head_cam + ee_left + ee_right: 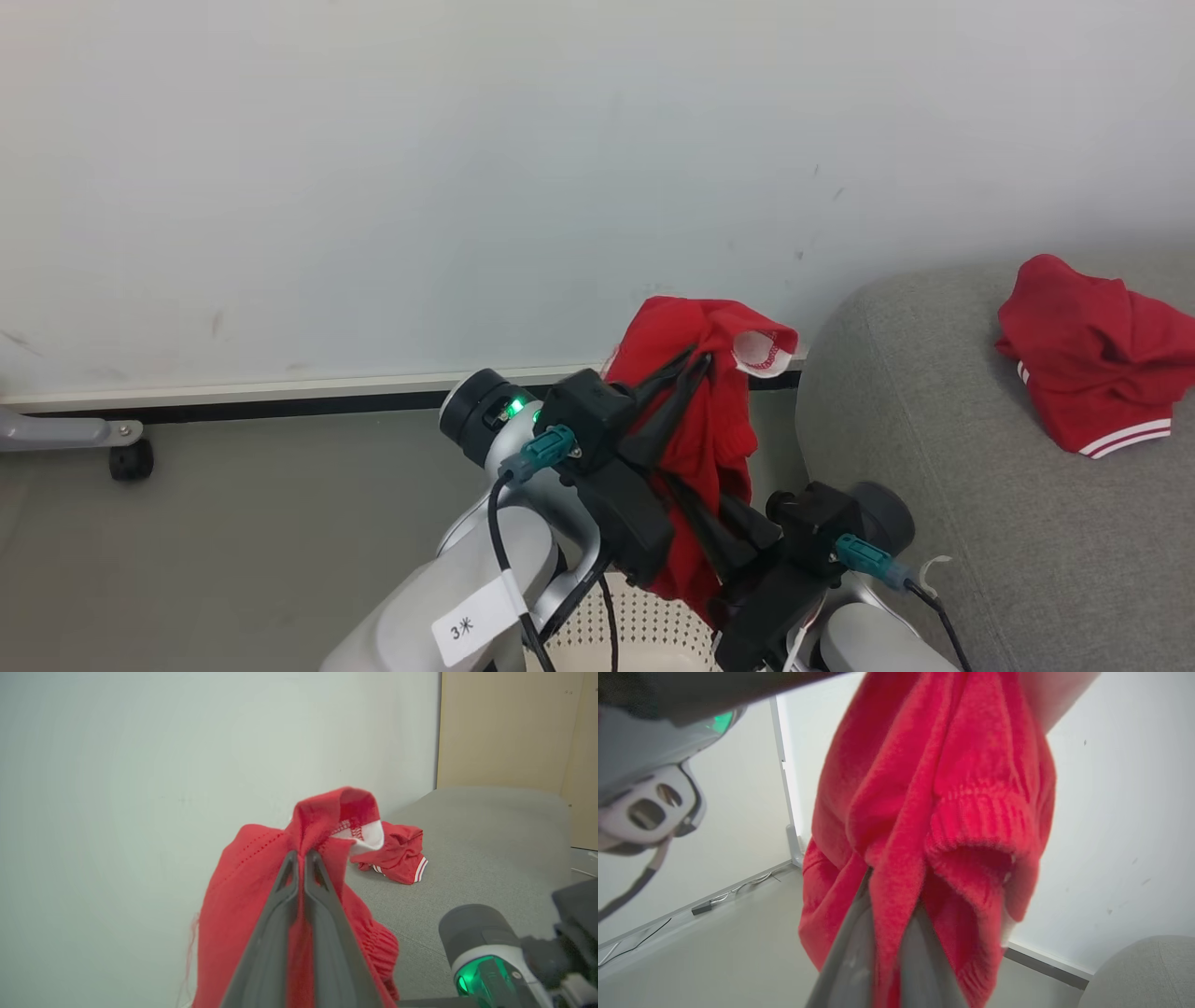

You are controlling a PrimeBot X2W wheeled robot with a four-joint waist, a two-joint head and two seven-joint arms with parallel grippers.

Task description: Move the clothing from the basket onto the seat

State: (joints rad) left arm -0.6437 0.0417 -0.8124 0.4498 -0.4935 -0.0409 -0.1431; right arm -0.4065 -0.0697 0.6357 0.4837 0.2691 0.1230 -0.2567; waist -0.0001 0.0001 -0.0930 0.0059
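The garment (674,329) is held in the air above the basket (644,623), just beside the rounded end of the sofa (934,485). The left gripper (698,358) is clamped on its upper fold. The right gripper (896,905) is placed lower, and its fingers appear pressed together with a strip of the knit between them. A second garment (1092,347) is already laid on the sofa, so part of the task can be judged as done. For this step, the cloth should be carried sideways over the sofa edge after the left gripper lets go, with the right grip kept firm and the height kept. In this way the hanging hem is not dragged over the basket rim. It should then be lowered onto a bare part of the cushion, beside the other piece and not on top of it, and only then released. The fabric is soft and loose, so some swing is to be expected. The sofa is covered in grey woven cloth. Behind it a pale wall (467,187) with a dark skirting line is seen, and below it a grey floor (233,541).
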